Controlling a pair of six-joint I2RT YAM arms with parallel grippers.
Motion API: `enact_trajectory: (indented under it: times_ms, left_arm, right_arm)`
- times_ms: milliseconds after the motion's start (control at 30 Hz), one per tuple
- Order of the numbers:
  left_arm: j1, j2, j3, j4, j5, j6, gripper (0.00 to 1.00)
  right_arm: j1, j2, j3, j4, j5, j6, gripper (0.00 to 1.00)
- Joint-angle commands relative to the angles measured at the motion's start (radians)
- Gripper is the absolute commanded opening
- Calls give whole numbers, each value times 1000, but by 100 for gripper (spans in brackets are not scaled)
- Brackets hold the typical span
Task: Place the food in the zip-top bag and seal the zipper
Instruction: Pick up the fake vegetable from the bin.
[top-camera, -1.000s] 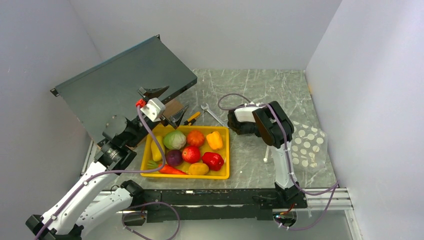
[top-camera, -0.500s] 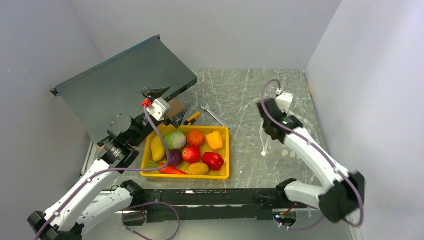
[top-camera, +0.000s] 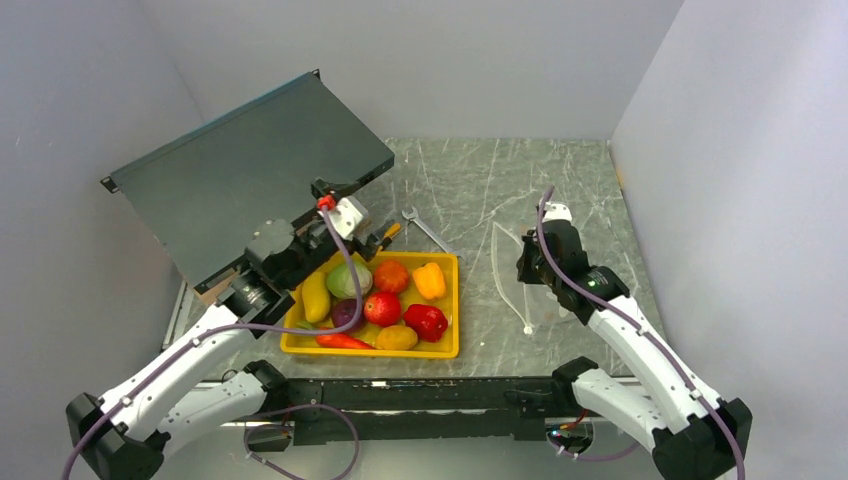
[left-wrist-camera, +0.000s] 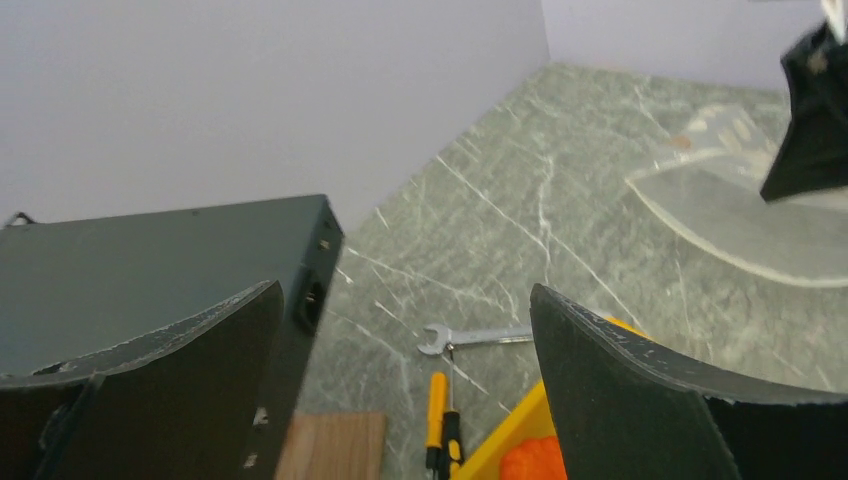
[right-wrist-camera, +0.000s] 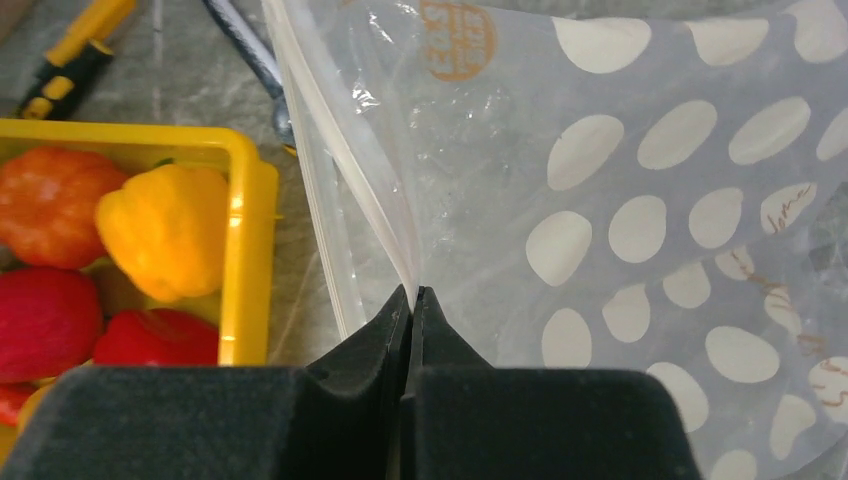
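The food (top-camera: 381, 308) lies in a yellow tray (top-camera: 455, 300): cabbage (top-camera: 348, 280), pumpkin (top-camera: 391, 275), yellow pepper (top-camera: 429, 280), red pepper (top-camera: 425, 321). The clear dotted zip-top bag (right-wrist-camera: 640, 200) hangs to the right of the tray. My right gripper (right-wrist-camera: 412, 290) is shut on its mouth edge, and the white zipper (right-wrist-camera: 330, 170) curves away from the jaws. From above, the zipper (top-camera: 503, 270) shows as a white arc beside the right gripper (top-camera: 527, 268). My left gripper (top-camera: 368, 232) stands open over the tray's far left corner, holding nothing.
A dark grey metal box (top-camera: 250, 170) leans at the back left. A silver wrench (top-camera: 425, 228) and a yellow-and-black screwdriver (top-camera: 388, 235) lie just beyond the tray. A wooden block (left-wrist-camera: 330, 445) sits by the box. Walls close in on three sides.
The right arm reached out to the bag, shut on its mouth edge and drew it up off the table toward the tray. The left gripper came down a little.
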Motion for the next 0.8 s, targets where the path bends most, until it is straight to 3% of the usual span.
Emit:
enact_trajectory:
  times_ms: [0,133,267,400,600,767]
  left_arm:
    - [-112,51,47,-82,-100,79,97]
    - [-210,110,53,-110,-273,49,96]
    - [-221,130,163,-303,-207,-290,98]
    - [-305,107,140,-313,-238,-553,92]
    - [-485,148,40,-359,-527,-828,92]
    - [-590,347,160,-590,-736,-951,90]
  right_arm:
    - [0,-59,-10,64,-70,-7,0]
    - [6,-80,-50,86,-108,6,0]
    - [6,-116,-96,129,-153,27,0]
    - [5,-162,-144,164,-169,34,0]
    - [6,-209,-199,220,-188,34,0]
    - [6,-240,-287,317,-230,43,0]
